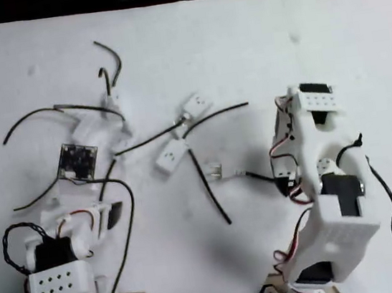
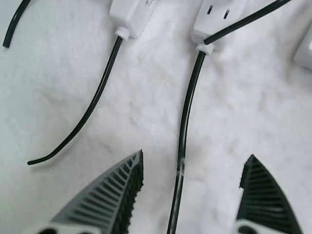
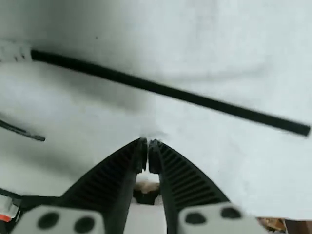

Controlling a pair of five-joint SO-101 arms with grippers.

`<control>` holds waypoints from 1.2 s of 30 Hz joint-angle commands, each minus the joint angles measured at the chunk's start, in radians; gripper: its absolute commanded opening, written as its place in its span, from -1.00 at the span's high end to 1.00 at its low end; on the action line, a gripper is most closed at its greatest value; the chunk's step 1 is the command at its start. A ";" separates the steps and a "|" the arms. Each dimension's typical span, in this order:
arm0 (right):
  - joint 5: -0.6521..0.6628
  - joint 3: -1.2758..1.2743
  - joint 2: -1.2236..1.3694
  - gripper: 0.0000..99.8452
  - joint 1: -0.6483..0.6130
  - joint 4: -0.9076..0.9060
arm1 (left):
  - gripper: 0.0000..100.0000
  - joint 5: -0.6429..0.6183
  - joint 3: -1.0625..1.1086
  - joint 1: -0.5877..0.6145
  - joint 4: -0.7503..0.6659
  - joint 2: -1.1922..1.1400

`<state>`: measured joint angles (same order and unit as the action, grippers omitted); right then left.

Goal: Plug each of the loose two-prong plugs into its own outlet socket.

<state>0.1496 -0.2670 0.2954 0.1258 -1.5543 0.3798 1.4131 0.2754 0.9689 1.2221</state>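
**High view.** On the white worktop [image 1: 254, 38], one outlet socket [image 1: 174, 155] lies near the middle of the frame. A second socket [image 1: 196, 105] lies just up and to the right of it. Black cords trail off both. A small two-prong plug [image 1: 216, 170] lies loose just right of and below the first socket, apart from it and not plugged in. Its cord runs right toward the right arm [image 1: 330, 233], which stands at the right side of the frame. The left arm [image 1: 55, 284] sits in the lower left corner. More loose black cord curls across the upper left.

**Left wrist view.** The left end effector [image 2: 195, 158] has its ribbed fingers [image 2: 122, 190] spread wide apart and holds nothing. A slotted socket body [image 2: 217, 14], showing two slots, lies ahead on the worktop. Its black cord [image 2: 185, 122] passes through the gap between the fingers and touches neither. Another white body [image 2: 129, 12] lies beside the slotted one, and its own cord curves away to a free end.

**Right wrist view.** The right end effector [image 3: 147, 144] has its fingertips pressed together with nothing seen between them. A long black cord [image 3: 170, 92] lies across the worktop just ahead of the tips. I cannot tell what the white piece at one end of it is.
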 commanded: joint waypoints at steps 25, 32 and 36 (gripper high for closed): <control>0.152 1.017 0.432 0.97 -0.127 0.002 | 0.37 -0.003 0.008 0.005 -0.020 0.016; 0.121 1.080 0.417 0.97 -0.122 -0.168 | 0.37 -0.003 0.008 0.007 -0.020 0.016; 0.035 0.974 0.348 0.97 -0.116 -0.170 | 0.37 -0.003 0.008 0.007 -0.020 0.016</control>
<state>0.2371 0.7488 0.7357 0.0031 -1.7093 0.3798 1.4254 0.2754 0.9689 1.2221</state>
